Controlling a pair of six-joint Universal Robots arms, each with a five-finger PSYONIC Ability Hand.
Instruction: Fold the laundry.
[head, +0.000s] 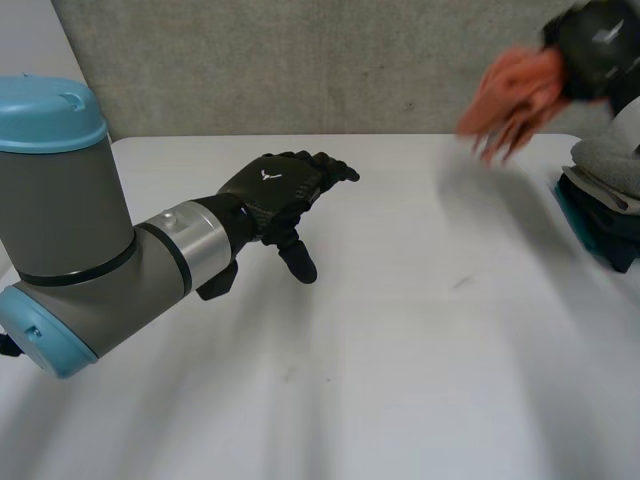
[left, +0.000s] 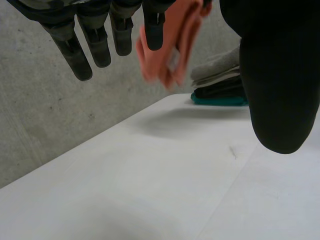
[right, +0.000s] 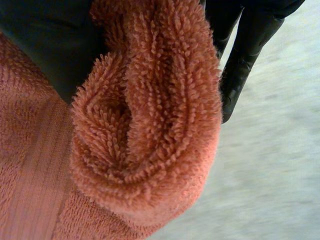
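Observation:
An orange terry towel (head: 512, 95) hangs bunched in the air above the table's far right, held by my right hand (head: 595, 45), whose fingers are curled round it. In the right wrist view the towel (right: 145, 120) bulges out of the grip in thick folds beside a black finger (right: 245, 65). My left hand (head: 275, 195) hovers over the left middle of the table, fingers straight and relaxed, holding nothing. In the left wrist view its fingers (left: 100, 45) point toward the hanging towel (left: 167, 50).
A stack of folded laundry, grey (head: 610, 165) on top of black and teal (head: 600, 235), lies at the table's right edge; the stack (left: 220, 82) also lies beyond the towel in the left wrist view. A grey wall (head: 300, 60) backs the white table (head: 400, 350).

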